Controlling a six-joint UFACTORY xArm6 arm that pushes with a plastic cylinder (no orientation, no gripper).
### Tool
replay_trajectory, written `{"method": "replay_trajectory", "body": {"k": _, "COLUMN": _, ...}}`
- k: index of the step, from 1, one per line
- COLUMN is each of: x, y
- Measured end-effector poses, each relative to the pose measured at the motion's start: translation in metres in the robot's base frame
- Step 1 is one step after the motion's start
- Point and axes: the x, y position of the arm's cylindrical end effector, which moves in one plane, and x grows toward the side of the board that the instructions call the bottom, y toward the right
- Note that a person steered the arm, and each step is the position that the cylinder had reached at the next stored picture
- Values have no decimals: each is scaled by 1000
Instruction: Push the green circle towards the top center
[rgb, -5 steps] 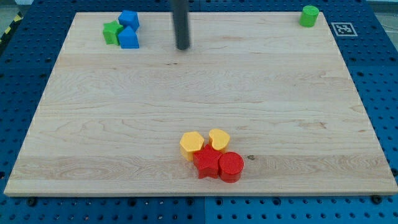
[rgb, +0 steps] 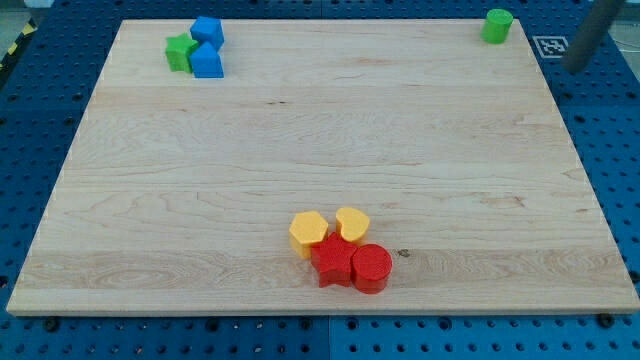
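Note:
The green circle (rgb: 497, 25) stands near the board's top right corner. My rod comes down at the view's right edge, and my tip (rgb: 574, 66) is off the board over the blue pegboard, to the right of and a little below the green circle, apart from it. The rod looks blurred.
Two blue blocks (rgb: 207, 30) (rgb: 206, 62) and a green block (rgb: 180, 52) cluster at the top left. A yellow hexagon (rgb: 308, 233), a yellow heart (rgb: 352, 224), a red star (rgb: 332, 264) and a red circle (rgb: 372, 268) cluster at the bottom centre. A marker tag (rgb: 551, 46) lies beside the board's top right.
My rod has swept from the top centre of the board far to the right, past the green circle and off the board. No block has moved.

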Motion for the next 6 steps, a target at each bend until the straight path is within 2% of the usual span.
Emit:
{"method": "replay_trajectory", "body": {"k": 2, "x": -71, "y": -67}}
{"method": "replay_trajectory", "body": {"k": 3, "x": -85, "y": -93}}
{"method": "replay_trajectory", "body": {"k": 5, "x": -91, "y": -94}}
{"method": "replay_trajectory", "body": {"k": 6, "x": -92, "y": -124}}
